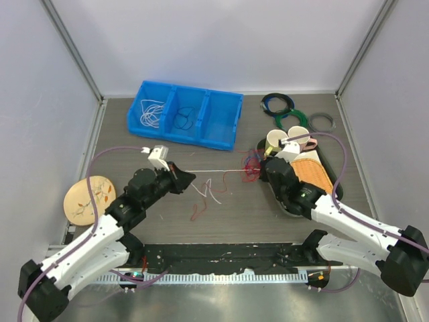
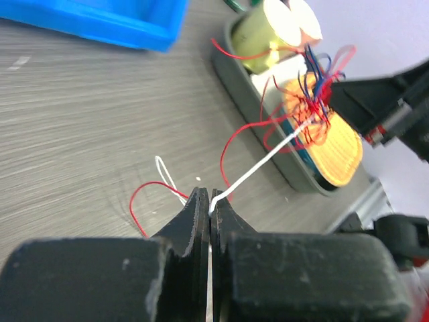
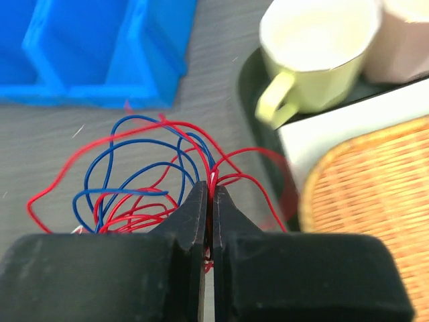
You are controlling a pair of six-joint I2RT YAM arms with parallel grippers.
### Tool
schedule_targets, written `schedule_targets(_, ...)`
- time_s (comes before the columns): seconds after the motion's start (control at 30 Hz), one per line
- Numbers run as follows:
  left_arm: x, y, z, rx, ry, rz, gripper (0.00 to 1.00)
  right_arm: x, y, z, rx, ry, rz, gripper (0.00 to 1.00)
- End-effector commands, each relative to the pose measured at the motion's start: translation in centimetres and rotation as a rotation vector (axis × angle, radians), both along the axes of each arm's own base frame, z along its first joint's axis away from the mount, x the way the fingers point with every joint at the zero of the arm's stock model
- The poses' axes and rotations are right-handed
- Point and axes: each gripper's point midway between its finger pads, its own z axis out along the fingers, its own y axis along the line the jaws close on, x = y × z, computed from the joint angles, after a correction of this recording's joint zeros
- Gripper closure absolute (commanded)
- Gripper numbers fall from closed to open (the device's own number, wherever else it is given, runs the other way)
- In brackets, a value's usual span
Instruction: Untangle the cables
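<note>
The top view looks down on the table; both close wrist views share the cables.

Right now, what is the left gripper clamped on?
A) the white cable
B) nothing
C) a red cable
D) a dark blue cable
A: the left wrist view shows the left gripper shut on the white cable, which runs taut to the red and blue tangle.

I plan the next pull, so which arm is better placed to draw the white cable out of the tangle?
Probably left: the left gripper is shut on the white cable alone, stretched straight to the tangle, which the right gripper pinches.
</note>
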Motion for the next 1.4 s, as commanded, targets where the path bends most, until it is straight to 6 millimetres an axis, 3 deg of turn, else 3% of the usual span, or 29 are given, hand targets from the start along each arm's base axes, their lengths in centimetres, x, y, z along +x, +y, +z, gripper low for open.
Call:
schedule_targets(0.0,2.3,7.6,1.6,0.109,-0.040,0.395,1.00,-0.7,1.0,-1.3,0.000,0.049,0.085,0.93)
schedule_targets(0.13,2.2,12.9,4.1,0.149,-0.070,0.643,1.00,-1.0,1.9,-2.5,0.007,0.076,0.134,0.91)
schedule_targets(0.2,1.7,15.4,5.4,0.172,-0.074,0.754,1.00,-1.0,1.6,-3.4,-0.011,0.102,0.113,0.97)
schedule_targets(0.3,1.0,17.3,7.3,0.146,-0.094,0.832,1.00,-1.3,0.6,-5.2,-0.049,0.167,0.061,0.98)
schedule_targets(0.37,0.4,19.0,8.4,0.141,-0.104,0.910,1.00,-1.7,-0.2,-6.4,-0.066,0.210,0.018,0.91)
schedule_targets(0.5,-0.3,20.5,9.9,0.124,-0.127,0.964,1.00,-2.6,-1.6,-8.4,-0.092,0.259,-0.037,0.72)
schedule_targets(0.67,-0.4,19.9,10.6,0.100,-0.143,0.923,1.00,-2.9,-1.6,-8.4,-0.063,0.254,-0.031,0.71)
schedule_targets(0.73,-0.2,19.4,10.5,0.110,-0.145,0.900,1.00,-2.9,-0.8,-8.0,-0.038,0.242,0.007,0.73)
schedule_targets(0.8,0.0,18.8,10.7,0.103,-0.154,0.866,1.00,-3.2,0.2,-7.6,-0.001,0.235,0.073,0.68)
schedule_targets(0.9,0.5,15.8,11.5,0.069,-0.181,0.719,1.00,-3.4,3.3,-5.9,0.042,0.150,0.274,0.64)
schedule_targets(0.93,0.6,15.1,11.7,0.071,-0.191,0.683,1.00,-3.7,6.0,-4.1,0.076,0.074,0.441,0.61)
schedule_targets(1.07,1.0,13.1,12.3,0.057,-0.199,0.596,1.00,-6.5,11.5,-1.3,0.122,-0.059,0.809,0.43)
schedule_targets(1.1,1.2,12.7,12.3,0.059,-0.197,0.583,1.00,-6.8,12.5,-2.1,0.106,-0.036,0.852,0.40)
schedule_targets(1.17,1.3,11.6,12.8,0.039,-0.208,0.533,1.00,-6.8,14.2,-1.6,0.066,-0.049,0.906,0.37)
schedule_targets(1.23,1.5,10.8,13.1,0.032,-0.212,0.502,1.00,-7.3,16.1,-3.5,0.012,-0.002,0.946,0.36)
schedule_targets(1.27,1.6,10.7,13.4,0.030,-0.215,0.502,1.00,-6.8,16.9,-2.8,-0.007,-0.018,0.943,0.35)
schedule_targets(1.3,2.0,10.6,13.4,0.044,-0.213,0.503,1.00,-6.8,17.4,-4.0,-0.032,0.014,0.948,0.33)
schedule_targets(1.37,2.5,11.1,14.7,0.055,-0.238,0.541,1.00,-6.6,18.2,-3.8,-0.039,0.017,0.940,0.31)
